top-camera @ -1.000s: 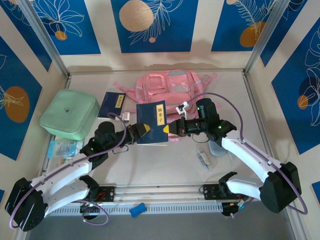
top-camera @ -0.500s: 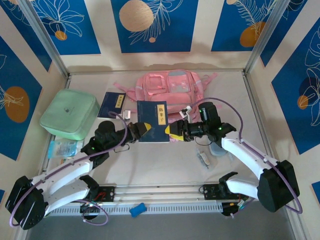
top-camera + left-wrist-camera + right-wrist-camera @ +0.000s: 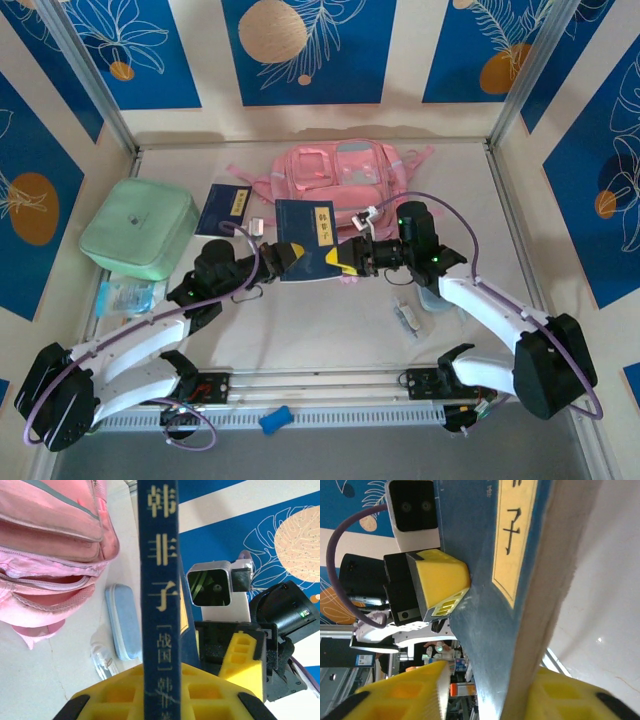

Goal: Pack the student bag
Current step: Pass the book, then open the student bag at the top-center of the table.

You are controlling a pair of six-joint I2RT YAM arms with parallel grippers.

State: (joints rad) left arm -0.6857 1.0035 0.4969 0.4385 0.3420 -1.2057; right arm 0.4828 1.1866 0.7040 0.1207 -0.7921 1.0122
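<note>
A pink bag (image 3: 340, 175) is lying flat at the far middle of the table (image 3: 330, 325), its straps spreading to both sides. A green case (image 3: 138, 228) is sitting well to the left of the bag. A dark blue book (image 3: 307, 235) with a yellow title strip is being held roughly flat just in front of the bag, between the two arms. A second book (image 3: 225, 208) is lying near the bag's left side.

The left gripper (image 3: 283, 256) is clamping the book's left edge, with yellow fingers pressing on both covers. The right gripper (image 3: 345, 260) is straddling the book's right edge, one jaw on each side. Those jaws are not yet pressing the book.

In the left wrist view, a zip pocket (image 3: 55, 582) on the bag is gaping open towards the book. A blue case (image 3: 122, 622) is lying in front of the bag, towards its right.

The bag is looking soft, limp and probably light. It is likely to sag, fold or slide when pushed. The firmer pocket lip beside the zip, or a strap, is looking like the best place to take hold.
</note>
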